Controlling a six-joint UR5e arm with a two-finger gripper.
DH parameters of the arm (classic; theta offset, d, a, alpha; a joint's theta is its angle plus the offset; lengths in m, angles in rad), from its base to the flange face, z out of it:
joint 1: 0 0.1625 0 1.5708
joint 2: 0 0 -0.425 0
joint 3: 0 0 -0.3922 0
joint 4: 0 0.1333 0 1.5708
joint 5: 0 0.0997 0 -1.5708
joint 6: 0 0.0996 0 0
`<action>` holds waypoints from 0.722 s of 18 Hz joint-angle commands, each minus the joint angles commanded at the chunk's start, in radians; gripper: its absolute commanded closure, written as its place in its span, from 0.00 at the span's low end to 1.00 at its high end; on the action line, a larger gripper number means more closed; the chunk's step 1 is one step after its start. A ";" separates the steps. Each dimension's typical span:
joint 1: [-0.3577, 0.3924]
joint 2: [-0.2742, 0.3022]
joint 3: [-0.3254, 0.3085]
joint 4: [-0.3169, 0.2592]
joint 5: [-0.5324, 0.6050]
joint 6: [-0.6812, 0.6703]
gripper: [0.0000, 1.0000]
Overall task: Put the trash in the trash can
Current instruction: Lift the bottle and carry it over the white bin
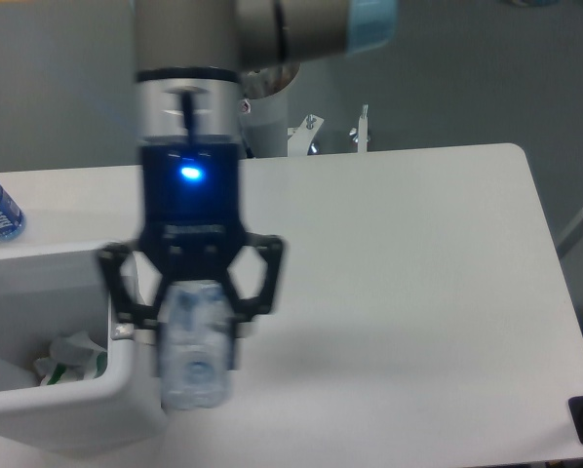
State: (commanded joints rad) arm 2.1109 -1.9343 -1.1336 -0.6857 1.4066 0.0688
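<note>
So my pincer (196,327) is clamped around the crushed clear bottle (192,343), which hangs up off the surface (389,273). Its long axis runs roughly 12 to 6 in the view, the round end pointing down at 6 towards the camera. It's blurry, so I can't tell if that's the cap end.

What matters: the trash can (77,414) sits at 9 o'clock from the bottle, and right now the bottle hangs just to the right of the can, not over the open mouth. So I reckon it needs to go further toward 9 before letting go, or it could fall beside the can. The crumpled paper packet (72,356) already lies inside the can.
</note>
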 joint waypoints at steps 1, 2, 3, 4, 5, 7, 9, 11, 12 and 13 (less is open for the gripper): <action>-0.015 -0.005 0.002 0.008 0.000 0.015 0.41; -0.029 -0.008 0.000 0.034 -0.002 0.020 0.41; -0.041 -0.021 0.000 0.064 -0.002 0.022 0.41; -0.051 -0.032 0.002 0.096 -0.002 0.026 0.41; -0.064 -0.049 0.002 0.132 0.000 0.031 0.41; -0.088 -0.066 0.002 0.167 -0.002 0.031 0.41; -0.103 -0.074 -0.006 0.167 0.000 0.031 0.41; -0.129 -0.078 -0.020 0.167 0.000 0.028 0.41; -0.135 -0.078 -0.029 0.167 -0.002 0.026 0.41; -0.144 -0.077 -0.040 0.167 -0.002 0.023 0.41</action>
State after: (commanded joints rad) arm 1.9667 -2.0111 -1.1734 -0.5185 1.4051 0.0921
